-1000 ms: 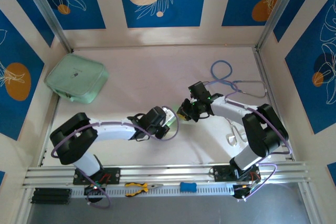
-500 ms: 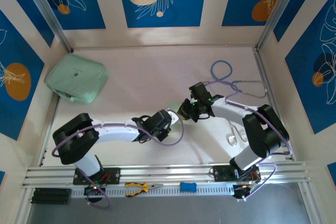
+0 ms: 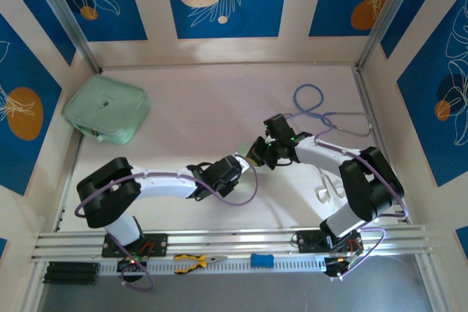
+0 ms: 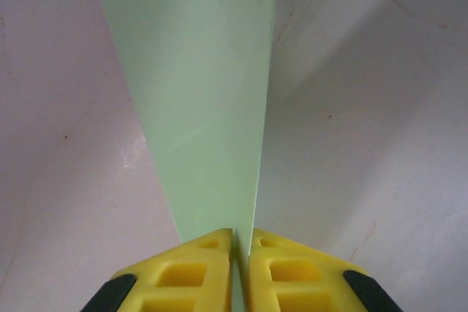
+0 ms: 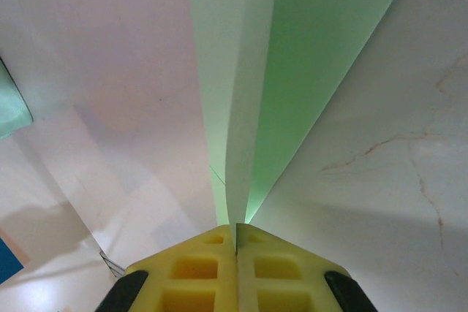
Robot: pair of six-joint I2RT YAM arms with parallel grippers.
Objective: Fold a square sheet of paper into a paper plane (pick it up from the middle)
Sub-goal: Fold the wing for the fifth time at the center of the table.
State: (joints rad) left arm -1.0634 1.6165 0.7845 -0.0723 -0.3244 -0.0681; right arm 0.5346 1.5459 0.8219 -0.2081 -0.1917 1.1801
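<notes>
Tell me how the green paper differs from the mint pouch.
The paper is a thin creased sheet; the pouch is thick and much larger. The paper is pinched by the left claw and right claw; the pouch lies untouched at the far left. Both are pale green.

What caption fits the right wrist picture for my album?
Right end effector pinches the folded green paper by its narrow end.

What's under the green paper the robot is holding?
Around the folded light-green paper sheet, pale pinkish tabletop shows. The patch right beneath it is covered, so I can't tell what's there.
</notes>
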